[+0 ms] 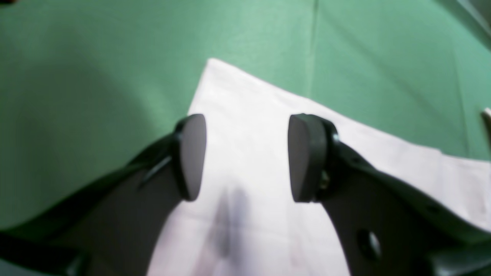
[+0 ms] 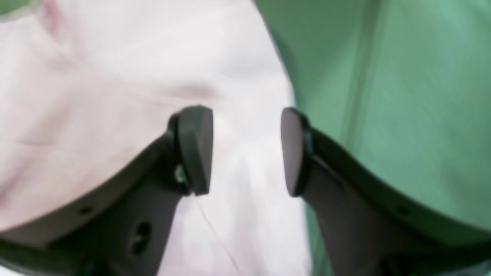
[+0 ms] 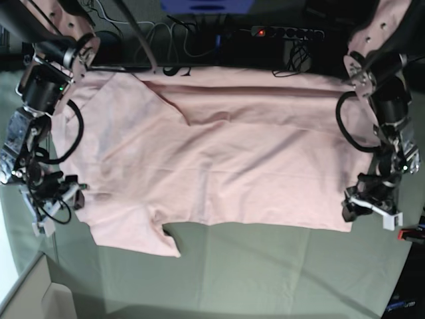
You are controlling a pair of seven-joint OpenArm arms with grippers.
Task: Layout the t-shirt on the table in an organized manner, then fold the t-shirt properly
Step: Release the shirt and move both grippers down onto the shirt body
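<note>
Left gripper [image 1: 247,157] hangs over a corner of the t-shirt [image 3: 219,153], its two dark pads standing apart with pink cloth showing in the gap and nothing pinched between them. In the base view this gripper [image 3: 355,207] sits at about 4 o'clock, right at the shirt's lower corner on that side. Right gripper [image 2: 245,151] is likewise parted and empty, poised above the shirt's edge where pink fabric meets green covering; in the base view it [image 3: 56,199] lies at roughly 8 o'clock, beside the sleeve.

Spread over the desk [image 3: 265,279], the t-shirt lies mostly flat, its long side running from 9 to 3 o'clock, with a fold ridge near the far edge and soft wrinkles toward 10 o'clock. One sleeve juts out toward 7 o'clock. A faint dark smudge shows through the cloth in the left wrist view. At 12 o'clock, beyond the desk, a power strip [image 3: 287,31] with a lit red switch lies among cables.
</note>
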